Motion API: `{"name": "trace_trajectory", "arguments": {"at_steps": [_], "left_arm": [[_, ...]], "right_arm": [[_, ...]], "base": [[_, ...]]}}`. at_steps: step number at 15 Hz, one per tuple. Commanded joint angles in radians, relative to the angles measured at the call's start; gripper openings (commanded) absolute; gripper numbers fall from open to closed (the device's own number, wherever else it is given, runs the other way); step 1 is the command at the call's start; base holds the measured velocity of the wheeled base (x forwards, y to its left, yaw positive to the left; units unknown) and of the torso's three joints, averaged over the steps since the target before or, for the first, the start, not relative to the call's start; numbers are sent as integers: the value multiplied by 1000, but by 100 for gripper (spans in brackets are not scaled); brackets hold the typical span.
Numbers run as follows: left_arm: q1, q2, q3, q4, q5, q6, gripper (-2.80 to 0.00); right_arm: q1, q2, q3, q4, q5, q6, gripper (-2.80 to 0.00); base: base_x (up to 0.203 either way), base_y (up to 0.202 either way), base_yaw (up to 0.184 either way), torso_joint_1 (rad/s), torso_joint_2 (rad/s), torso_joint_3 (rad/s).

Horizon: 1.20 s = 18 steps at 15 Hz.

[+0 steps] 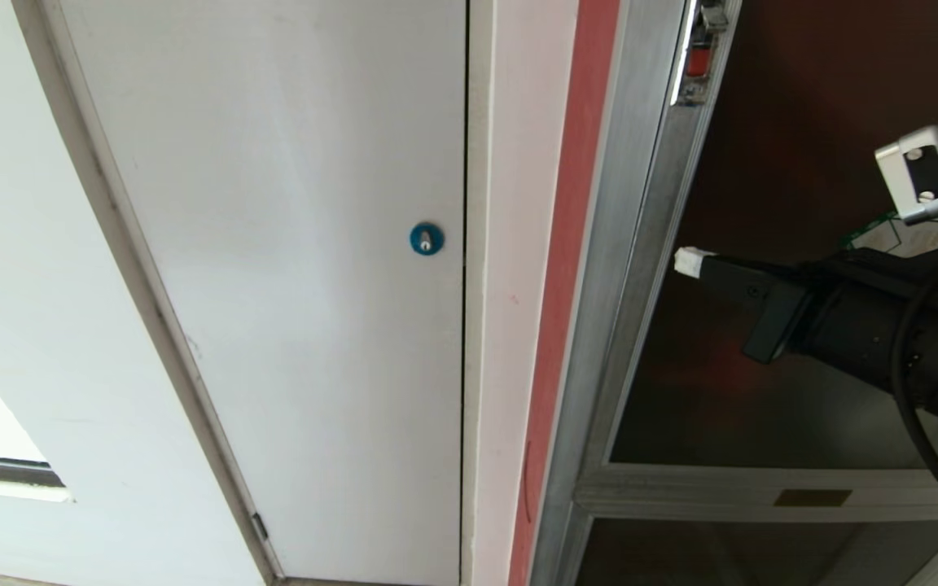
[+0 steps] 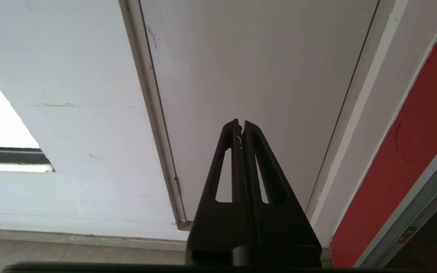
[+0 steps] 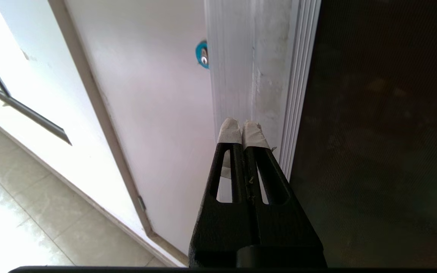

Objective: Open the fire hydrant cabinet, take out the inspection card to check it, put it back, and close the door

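Note:
The fire hydrant cabinet shows only its front: the door (image 1: 770,146) of dark tinted glass in a silver frame (image 1: 640,244). The door looks closed. A corner of its green-bordered sticker (image 1: 876,232) peeks out behind my right arm. My right gripper (image 1: 687,262) is shut and holds nothing. Its white-taped tips reach across the glass to the frame's left upright. In the right wrist view the right gripper (image 3: 242,127) points at the silver frame (image 3: 249,76) beside the glass (image 3: 378,132); I cannot tell whether it touches. The left gripper (image 2: 240,123) is shut and empty, facing the white wall panel. The inspection card is hidden.
A white panel door with a blue round lock (image 1: 426,238) fills the left. A red wall strip (image 1: 571,244) runs between it and the cabinet. A small latch with a red part (image 1: 701,53) sits on the frame's top. A lower glass panel (image 1: 762,553) lies under the crossbar.

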Motion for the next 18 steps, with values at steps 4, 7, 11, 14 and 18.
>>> {"name": "trace_trajectory", "arguments": {"at_steps": [4, 7, 11, 14, 18], "left_arm": [[0, 0, 12, -1, 0, 0, -280], [0, 0, 12, -1, 0, 0, -280], [0, 0, 12, -1, 0, 0, -280], [0, 0, 12, -1, 0, 0, -280], [0, 0, 12, -1, 0, 0, -280]], "right_arm": [[6, -53, -134, 48, -2, 3, -280], [19, -57, -253, 154, 0, 20, -280], [21, -59, -422, 317, 17, 33, -280], [21, -43, -521, 394, 28, 35, -280], [21, -1, -617, 448, 27, 35, -280]], "base": [[0, 0, 0, 0, 0, 0], [0, 0, 0, 0, 0, 0], [0, 0, 0, 0, 0, 0], [0, 0, 0, 0, 0, 0], [0, 0, 0, 0, 0, 0]]}}
